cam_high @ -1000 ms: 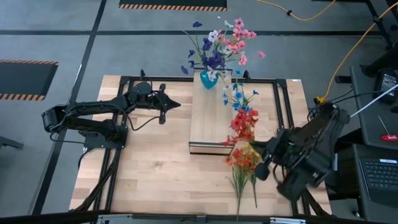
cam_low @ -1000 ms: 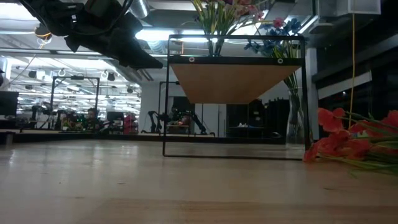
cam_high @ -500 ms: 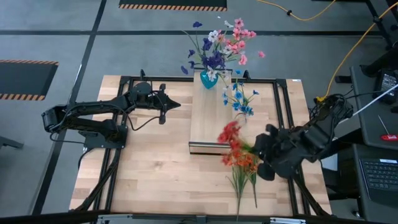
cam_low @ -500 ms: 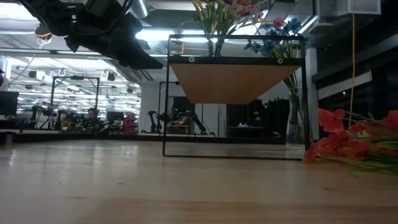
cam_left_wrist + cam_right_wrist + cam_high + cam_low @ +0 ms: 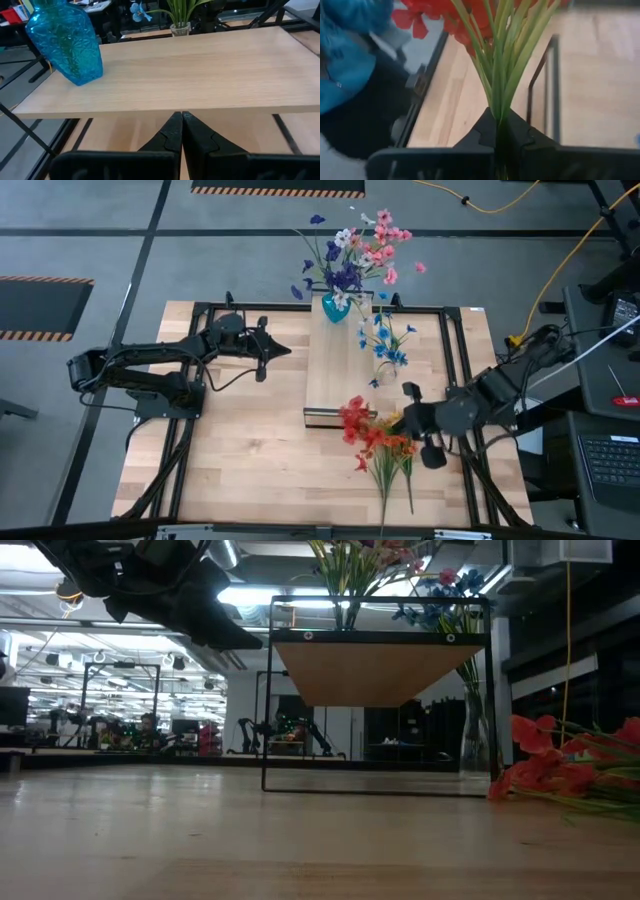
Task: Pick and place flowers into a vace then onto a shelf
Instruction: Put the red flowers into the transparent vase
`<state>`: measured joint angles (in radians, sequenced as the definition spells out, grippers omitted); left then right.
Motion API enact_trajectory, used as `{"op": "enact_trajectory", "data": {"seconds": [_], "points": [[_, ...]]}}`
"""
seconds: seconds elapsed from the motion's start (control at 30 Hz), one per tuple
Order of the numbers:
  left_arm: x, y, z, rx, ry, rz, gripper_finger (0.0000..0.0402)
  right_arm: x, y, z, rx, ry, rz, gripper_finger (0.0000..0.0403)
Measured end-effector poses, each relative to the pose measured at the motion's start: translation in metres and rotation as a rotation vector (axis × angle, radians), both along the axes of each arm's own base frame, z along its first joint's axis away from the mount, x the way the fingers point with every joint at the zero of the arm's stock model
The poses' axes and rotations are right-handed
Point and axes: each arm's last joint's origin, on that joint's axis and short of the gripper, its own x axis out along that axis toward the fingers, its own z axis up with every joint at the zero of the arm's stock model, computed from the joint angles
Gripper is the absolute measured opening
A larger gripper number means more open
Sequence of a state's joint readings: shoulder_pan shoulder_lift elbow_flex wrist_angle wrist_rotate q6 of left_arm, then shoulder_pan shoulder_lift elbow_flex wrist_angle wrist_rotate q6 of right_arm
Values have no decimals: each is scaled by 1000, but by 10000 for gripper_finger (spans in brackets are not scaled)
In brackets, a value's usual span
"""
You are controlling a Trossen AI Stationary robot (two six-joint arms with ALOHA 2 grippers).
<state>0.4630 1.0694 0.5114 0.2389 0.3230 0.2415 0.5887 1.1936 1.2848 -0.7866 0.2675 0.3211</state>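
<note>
My right gripper (image 5: pixel 402 421) is shut on a sprig of red flowers (image 5: pixel 358 423), held above the table near the shelf's near right corner. More orange and red flowers (image 5: pixel 392 448) lie flat on the table below it, with their green stems (image 5: pixel 385 485) toward the near edge; the low view shows them too (image 5: pixel 545 772). The light-wood shelf (image 5: pixel 335 370) carries a blue vase (image 5: pixel 335 307) full of pink, purple and white flowers (image 5: pixel 358 250). Blue flowers (image 5: pixel 385 345) stand in a clear vase (image 5: pixel 475 745) beside the shelf. My left gripper (image 5: pixel 283 348) is shut and hovers left of the shelf. My right gripper pinches the red sprig's bundle of green stems (image 5: pixel 498 102) between its two fingers (image 5: pixel 517 132), a short way below the blooms. The fingers lie along the stems. The sprig is lifted clear, its blooms (image 5: pixel 432 12) pointing away toward the table's left.
The shelf's thin black frame (image 5: pixel 268 700) stands on the wooden tabletop (image 5: pixel 250 450). Black rails (image 5: pixel 190 430) run along the table's left and right sides. A yellow cable (image 5: pixel 560 270) lies on the floor. Open tabletop lies in front of the shelf.
My right gripper, shut on the red sprig, has moved toward the table's left and turned. The blooms have swung from pointing toward the far edge beside the shelf to pointing left, near the shelf's near right corner. The flowers on the table have stayed put.
</note>
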Motion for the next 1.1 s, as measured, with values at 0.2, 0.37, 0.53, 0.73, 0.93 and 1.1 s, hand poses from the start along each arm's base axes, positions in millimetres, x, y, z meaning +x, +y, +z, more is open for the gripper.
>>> {"op": "enact_trajectory", "data": {"seconds": [0.2, 0.37, 0.53, 0.73, 0.93, 1.1], "points": [[2, -3, 2, -10, -18, -8, 6, -28, -26, -14, -45, -255, 36, 6], [2, -2, 3, -9, -28, -7, 6, -48, -40, -28, -129, -427, -42, 6], [2, -2, 3, -7, -30, -7, 6, -64, -48, -41, -167, -506, -92, 6], [2, -2, 3, -6, -32, -7, 6, -80, -58, -45, -252, -655, -248, 6], [2, -2, 3, -5, -33, -7, 6, -89, -66, -55, -297, -740, -368, 6], [2, -2, 3, -5, -33, -7, 6, -93, -72, -62, -313, -811, -449, 6]]}}
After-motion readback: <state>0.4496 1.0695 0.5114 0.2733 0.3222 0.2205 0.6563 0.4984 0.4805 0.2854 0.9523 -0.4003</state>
